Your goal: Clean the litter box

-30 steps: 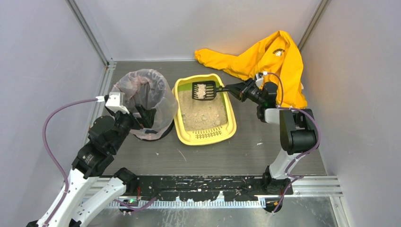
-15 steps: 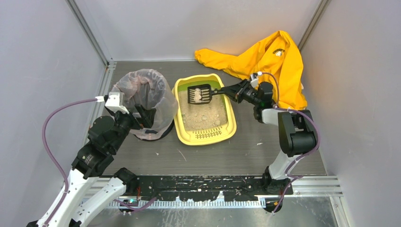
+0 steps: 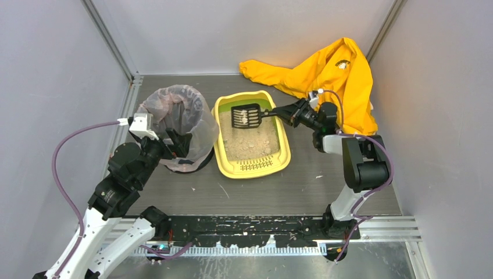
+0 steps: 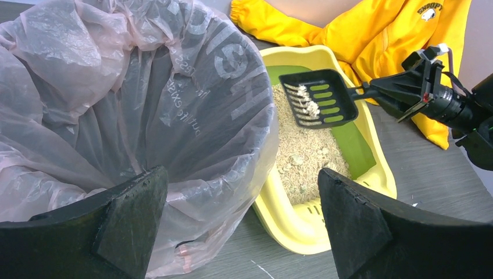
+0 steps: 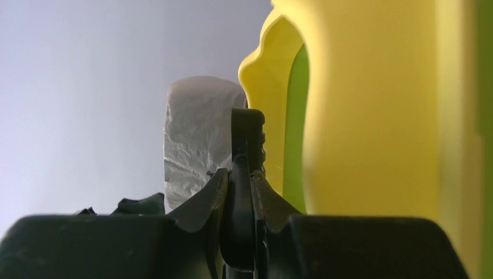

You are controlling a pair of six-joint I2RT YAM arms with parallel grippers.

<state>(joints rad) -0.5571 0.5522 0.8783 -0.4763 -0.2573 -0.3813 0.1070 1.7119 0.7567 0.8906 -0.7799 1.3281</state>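
Note:
The yellow litter box (image 3: 251,168) with its green inner wall and beige litter lies mid-table, its front lip (image 4: 302,229) near the left wrist camera. My right gripper (image 3: 285,111) is shut on the handle of a black slotted scoop (image 3: 246,116). The scoop (image 4: 318,97) hangs over the box's far end with a few whitish clumps (image 4: 308,104) on it. Edge-on, the handle (image 5: 247,139) sits pinched between the right fingers. My left gripper (image 4: 241,174) stands wide open at the bag-lined bin's (image 3: 177,116) near side, holding nothing.
A yellow jacket (image 3: 331,70) lies crumpled at the back right, just behind the right arm. The bin's translucent bag (image 4: 116,104) bulges against the litter box's left wall. Grey enclosure walls stand close on three sides. Small crumbs dot the table in front of the box.
The right gripper has carried the scoop a little left and toward me over the box, and the pile on it has thinned. The left arm has stayed still.

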